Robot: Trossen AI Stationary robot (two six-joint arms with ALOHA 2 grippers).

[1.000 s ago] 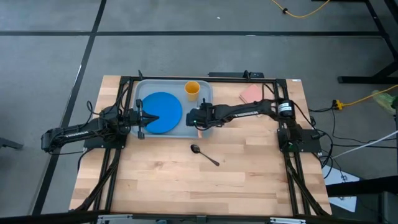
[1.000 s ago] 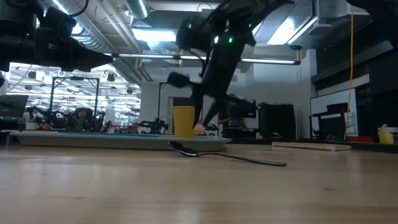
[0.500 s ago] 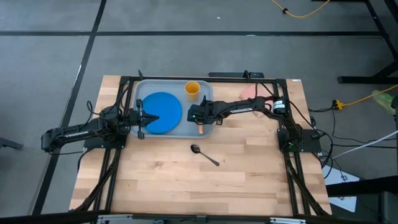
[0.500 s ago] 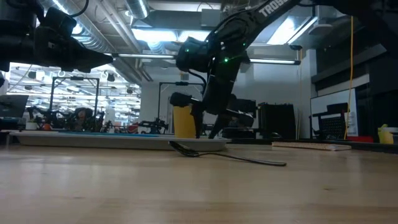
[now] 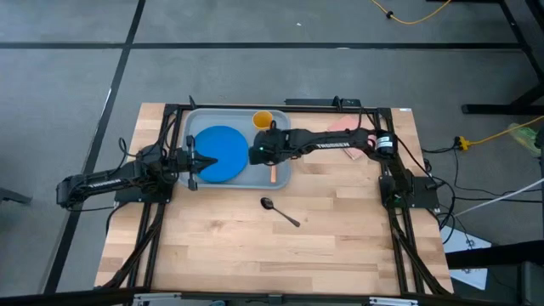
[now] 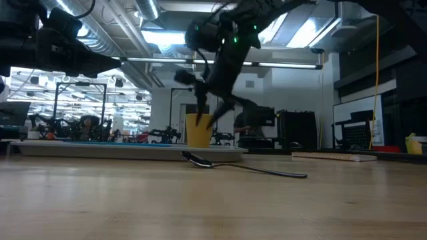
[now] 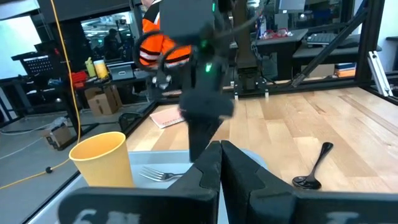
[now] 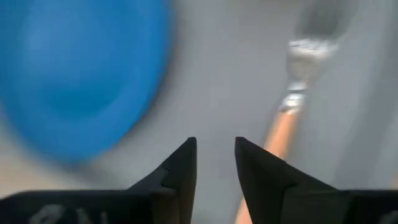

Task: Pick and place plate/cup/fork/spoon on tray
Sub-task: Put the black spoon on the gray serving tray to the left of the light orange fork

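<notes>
The desk (image 5: 212, 246) is a pale wooden top with both arms reaching in from its sides. On its far half sits the tray (image 5: 197, 123), long side across, and most of the tableware lies inside it. The plate (image 5: 219, 153) lies flat in the tray's left part. The left end effector (image 5: 192, 159) hangs at the plate's left edge, fingers pressed together, holding nothing. The right arm stretches across from the right, and the right end effector (image 5: 257, 153) hovers above the tray floor just right of the plate; its fingers (image 8: 180, 168) stand a little apart, with nothing between them. A pink pad (image 5: 342, 126) lies on the desk near the far right corner, partly under that arm. The cup (image 5: 263, 119) stands upright in the tray's far right corner. The fork (image 5: 273, 172) lies on the tray floor along the right rim, tines pointing away and tan handle toward the near rim, beneath the right end effector but apart from it. The spoon (image 5: 279, 211) rests on bare wood in front of the tray, well clear of both arms.
</notes>
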